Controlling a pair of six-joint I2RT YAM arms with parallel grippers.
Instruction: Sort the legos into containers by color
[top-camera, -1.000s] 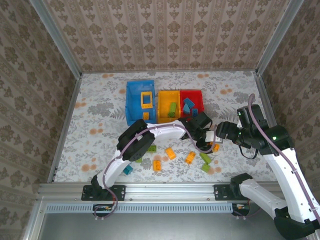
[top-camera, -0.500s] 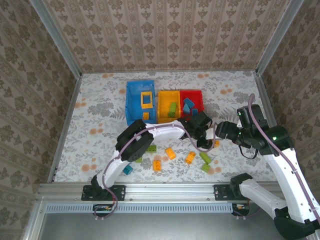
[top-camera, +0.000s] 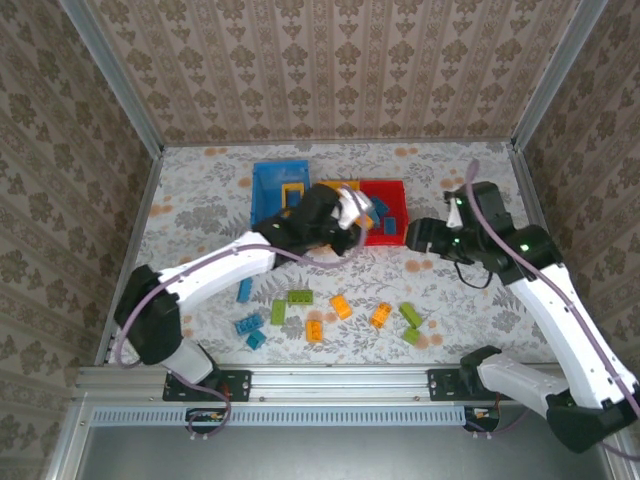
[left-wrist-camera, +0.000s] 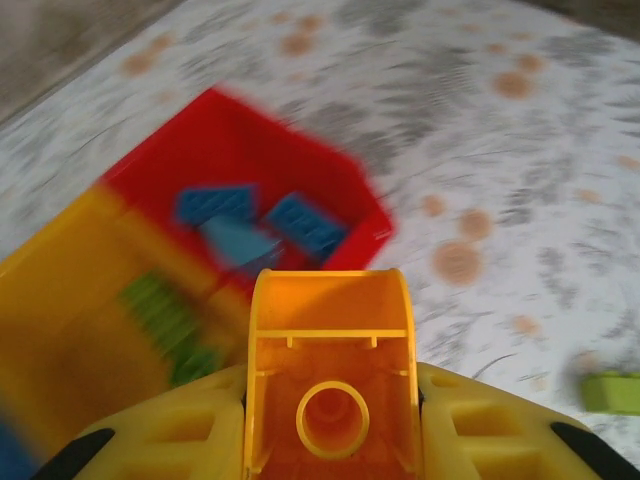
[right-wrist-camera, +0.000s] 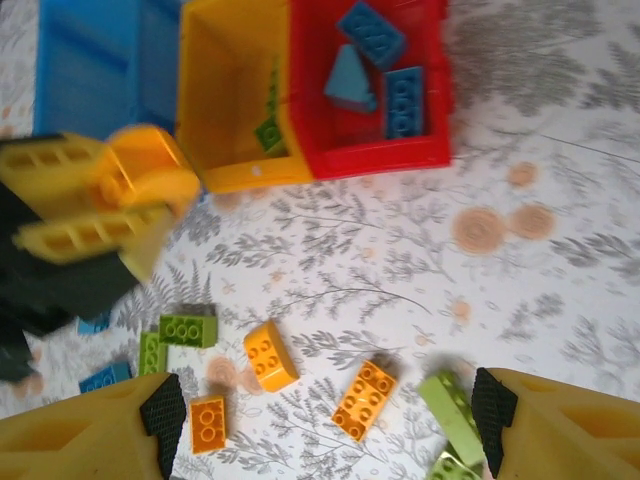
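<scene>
Orange brick (left-wrist-camera: 330, 320) clamped in the left gripper (left-wrist-camera: 330, 425) near the yellow bin (right-wrist-camera: 240, 172) — right gripper (right-wrist-camera: 325, 415) with jaws apart

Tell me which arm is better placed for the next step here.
Left. The left hand grips an orange brick near the yellow bin; the right hand is open, holding nothing, above loose bricks.

You have the containers (top-camera: 262, 195) side by side at upper centre; loose legos (top-camera: 341, 306) lie below them on the worktop (top-camera: 200, 215).

Lab test booth, damask-wallpapered walls (top-camera: 340, 60), aluminium frame posts (top-camera: 112, 75), floral-covered table (top-camera: 200, 222), arms bolted to rail (top-camera: 340, 379)
</scene>
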